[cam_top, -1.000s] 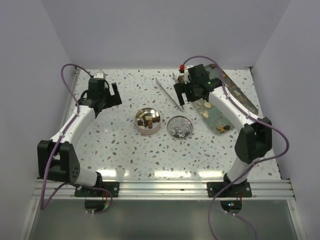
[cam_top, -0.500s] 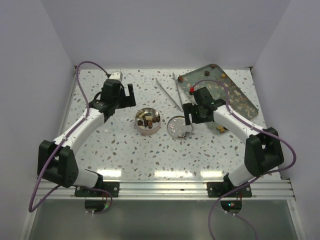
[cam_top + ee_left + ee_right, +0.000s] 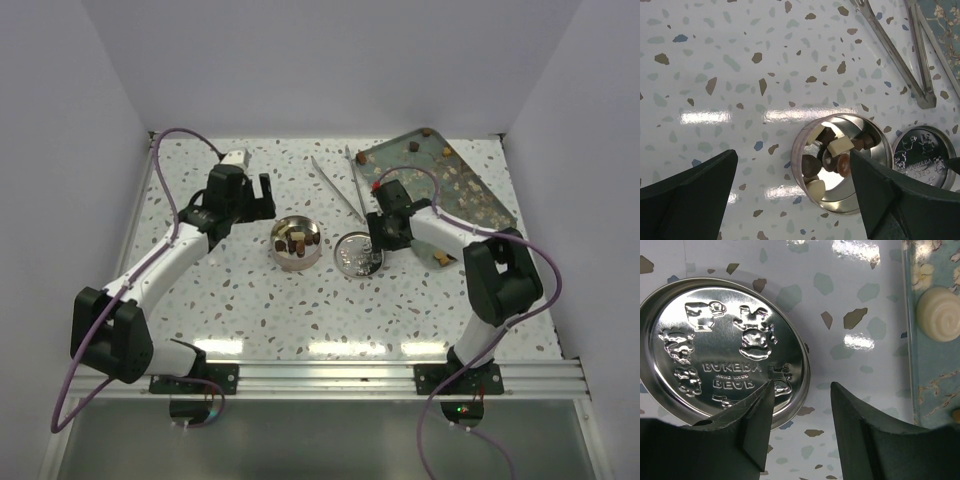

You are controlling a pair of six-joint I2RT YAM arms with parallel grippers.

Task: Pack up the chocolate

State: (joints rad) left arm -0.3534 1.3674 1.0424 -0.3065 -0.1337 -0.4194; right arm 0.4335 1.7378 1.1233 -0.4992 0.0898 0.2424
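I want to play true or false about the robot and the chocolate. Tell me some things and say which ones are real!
1. The round tin has chocolate inside. True.
2. The lid is on the tin. False: it lies on the table beside the tin.
3. The right end effector is open, with the lid's rim between its fingers. True.
4. The left end effector is gripping the tongs. False: it is open and holds nothing, and the tongs lie on the table.
5. The tray has no chocolate on it. False: some pieces lie on it.
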